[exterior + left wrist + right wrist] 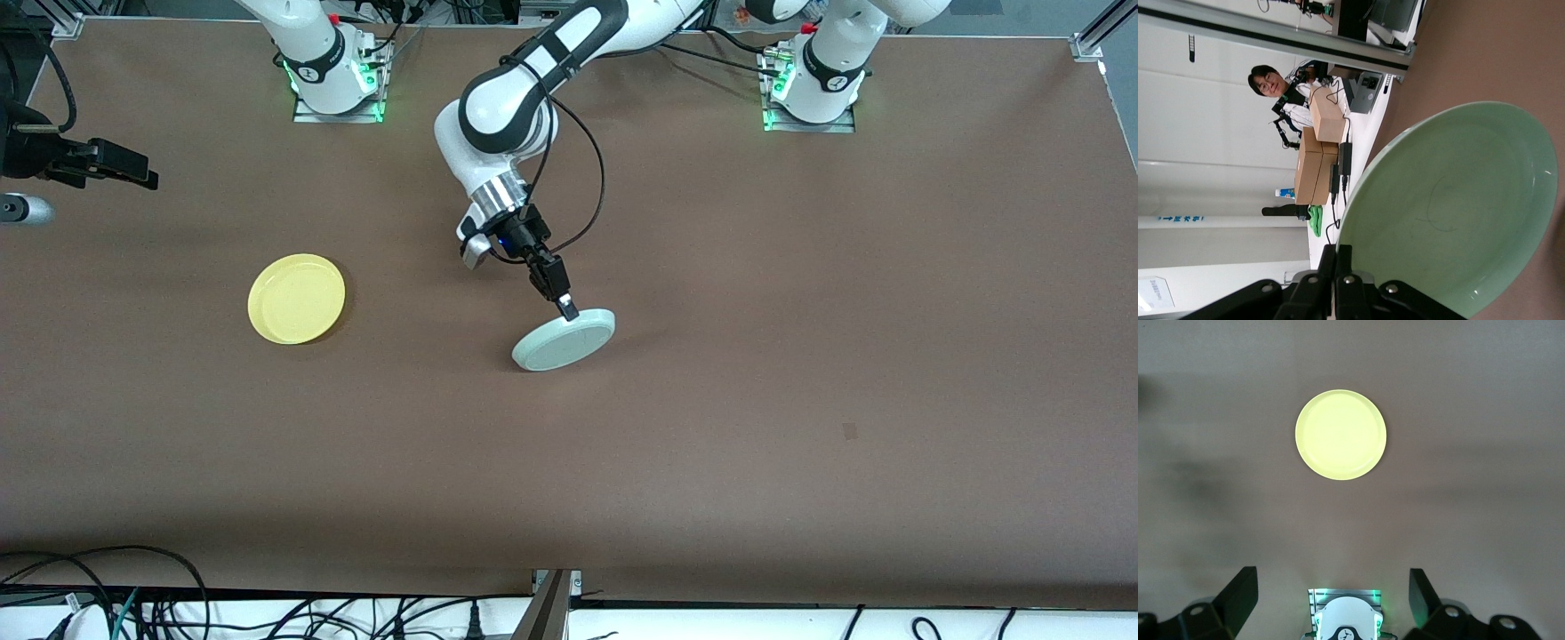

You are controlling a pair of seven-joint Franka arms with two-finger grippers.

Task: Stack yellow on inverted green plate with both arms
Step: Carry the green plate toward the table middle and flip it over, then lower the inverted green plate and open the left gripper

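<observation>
Your left gripper [567, 308] pinches the green plate's [564, 340] rim, tilted face-up. Your right gripper [1331, 593] waits wide open, empty, above the yellow [296, 298]; bare table [800, 400] all round.

tabletop [800, 444]: brown, matte, one small dark mark toward the left arm's end
cables [178, 604]: black tangle just off the tabletop's camera-side edge
cardboard boxes [1317, 157]: stacked beside the tabletop
person [1271, 83]: glasses, near the boxes

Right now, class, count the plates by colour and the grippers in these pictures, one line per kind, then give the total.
Yellow plate: 1
Green plate: 1, tilted, gripped at its rim by the shut left gripper
Grippers: 2, including the open right gripper, up over the table's right-arm end
Total: 4
</observation>
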